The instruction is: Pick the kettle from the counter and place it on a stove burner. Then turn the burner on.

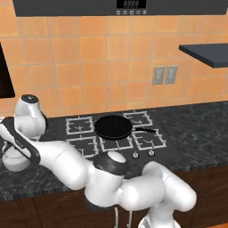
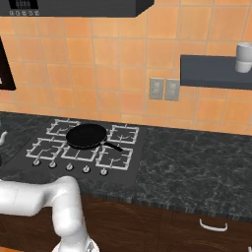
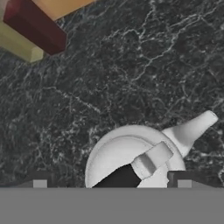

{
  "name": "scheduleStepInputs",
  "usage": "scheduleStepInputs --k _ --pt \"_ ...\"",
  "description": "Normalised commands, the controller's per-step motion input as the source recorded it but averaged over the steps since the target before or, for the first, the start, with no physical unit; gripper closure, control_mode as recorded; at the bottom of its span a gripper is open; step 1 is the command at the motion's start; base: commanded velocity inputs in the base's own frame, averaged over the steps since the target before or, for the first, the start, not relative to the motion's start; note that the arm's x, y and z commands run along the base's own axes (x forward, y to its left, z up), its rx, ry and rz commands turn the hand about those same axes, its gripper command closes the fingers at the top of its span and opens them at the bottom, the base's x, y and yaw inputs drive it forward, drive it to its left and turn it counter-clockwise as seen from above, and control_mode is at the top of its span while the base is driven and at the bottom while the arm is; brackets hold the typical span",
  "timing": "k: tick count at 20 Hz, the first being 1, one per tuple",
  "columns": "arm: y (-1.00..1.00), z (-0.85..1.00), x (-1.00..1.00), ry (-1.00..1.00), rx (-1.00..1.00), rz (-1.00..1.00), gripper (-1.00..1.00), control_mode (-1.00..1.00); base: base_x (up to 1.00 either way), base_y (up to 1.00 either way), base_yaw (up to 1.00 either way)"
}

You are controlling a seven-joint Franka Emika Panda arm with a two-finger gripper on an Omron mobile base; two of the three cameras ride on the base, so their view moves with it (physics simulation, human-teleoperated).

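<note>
In the left base view the arm bends out to the left over the counter, and its hand hangs low at the left edge above the kettle, whose pale round body stands on the dark stone left of the stove. The hand covers most of the kettle here, so whether anything touches it cannot be told from this side. A black pan lies on the middle of the stove, its handle pointing right, with two knobs showing in front. In the right base view the stove sits left of centre with the pan on it and a row of knobs along its front edge; a small pale sliver at the far left edge may be the kettle's spout. A white cup stands on a dark shelf at the upper right. In the hand view the gripper looks straight down on the kettle, which stands upright on the counter with its spout aimed up and right. The two fingers are spread wide, one on either side of the kettle, gripping nothing.
</note>
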Motion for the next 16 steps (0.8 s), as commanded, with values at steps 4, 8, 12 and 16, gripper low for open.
scheduleStepInputs --k 4,8,12,16 --pt "0.50 -0.37 0.41 0.00 0.00 -0.05 -1.00 -1.00 0.00 0.00 0.00" --pt "0.18 -0.24 0.07 0.05 -0.01 -0.01 1.00 -1.00 0.00 0.00 0.00" --pt "-0.04 -0.05 -0.14 -0.04 -0.02 0.00 1.00 -1.00 0.00 0.00 0.00" --pt "-0.31 0.00 -0.46 -0.32 -0.15 0.00 1.00 -1.00 0.00 0.00 0.00"
